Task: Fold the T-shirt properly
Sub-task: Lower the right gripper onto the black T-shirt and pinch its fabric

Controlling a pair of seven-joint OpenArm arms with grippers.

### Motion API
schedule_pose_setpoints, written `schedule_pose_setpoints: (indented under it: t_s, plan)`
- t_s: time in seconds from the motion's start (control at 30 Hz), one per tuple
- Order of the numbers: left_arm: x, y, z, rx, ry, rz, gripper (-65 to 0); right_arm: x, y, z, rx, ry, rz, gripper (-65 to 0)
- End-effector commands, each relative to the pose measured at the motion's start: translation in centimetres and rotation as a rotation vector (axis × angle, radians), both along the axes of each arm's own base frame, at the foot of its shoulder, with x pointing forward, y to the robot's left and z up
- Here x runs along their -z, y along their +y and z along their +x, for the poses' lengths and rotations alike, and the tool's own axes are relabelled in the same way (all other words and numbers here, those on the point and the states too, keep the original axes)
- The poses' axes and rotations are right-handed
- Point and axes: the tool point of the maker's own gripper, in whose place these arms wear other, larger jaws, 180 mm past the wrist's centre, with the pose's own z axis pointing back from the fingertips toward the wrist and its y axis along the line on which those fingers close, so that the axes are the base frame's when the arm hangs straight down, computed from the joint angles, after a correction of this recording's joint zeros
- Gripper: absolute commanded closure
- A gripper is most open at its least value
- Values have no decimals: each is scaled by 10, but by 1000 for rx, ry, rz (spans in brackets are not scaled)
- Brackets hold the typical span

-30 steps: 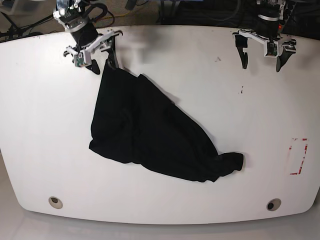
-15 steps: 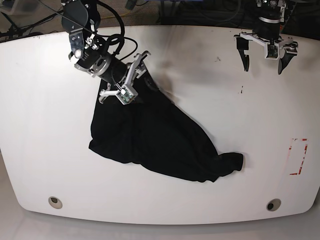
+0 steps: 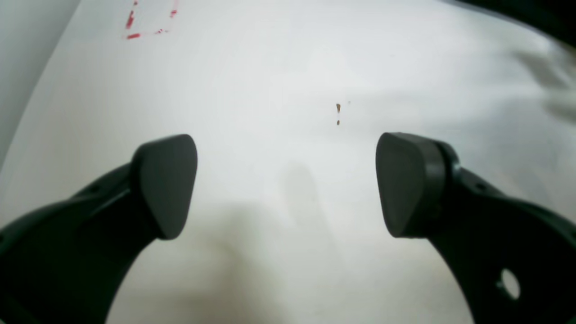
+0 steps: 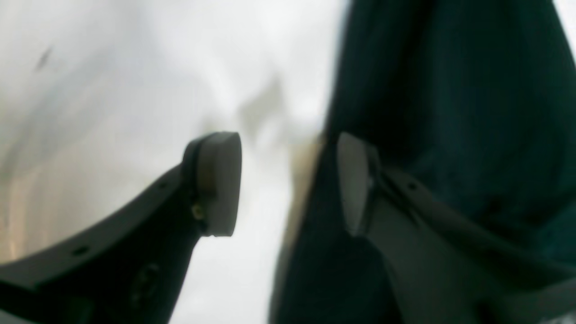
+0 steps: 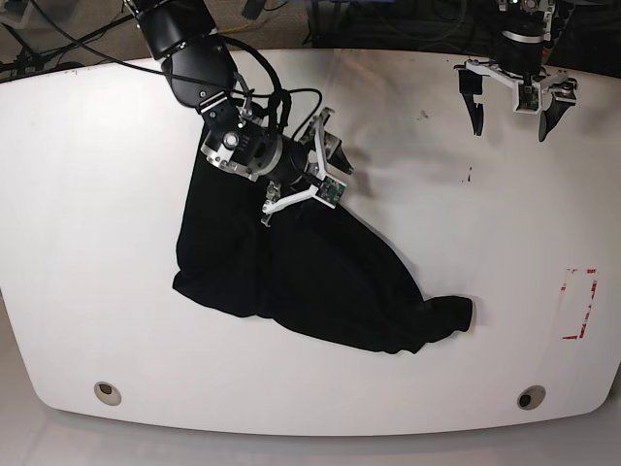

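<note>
Right claw swung down over the shirt's upper edge, half-open, gripping nothing; left claw wide, upper right.

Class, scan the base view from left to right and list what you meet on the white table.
Left table hole → black T-shirt, with the right claw over its upper part → right table hole → red rectangle marking. The left claw hangs far right, at the table's far edge.

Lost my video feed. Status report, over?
Left gripper open, over bare table. Right gripper open at T-shirt edge, nothing held. Shirt crumpled. No obstructions.
</note>
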Motion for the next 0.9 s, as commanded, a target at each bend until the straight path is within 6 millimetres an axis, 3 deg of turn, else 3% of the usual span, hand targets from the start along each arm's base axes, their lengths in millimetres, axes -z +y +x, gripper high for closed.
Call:
schedule_pose_setpoints:
  t_s: [0.0, 0.27, 0.4, 0.57, 0.73, 0.87]
  plan:
    - [-6, -1, 1, 6, -28, 4, -592, -17, 15, 17, -5, -57, 60, -333]
    - [-5, 0, 0, 5, -23, 5, -592, -20, 39, 62, -1, -80, 87, -333]
    - [7, 3, -4, -14, 51, 4, -592, -24, 46, 85, 8, -83, 115, -333]
    - [12, 3, -7, -20, 84, 3, -592, -25, 50, 102, 11, -82, 120, -333]
    - [12, 3, -7, -21, 86, 1, -592, -24, 51, 104, -1, -86, 97, -333]
    - [12, 3, -6, -21, 84, 1, -592, -17, 54, 91, -61, -78, 66, -333]
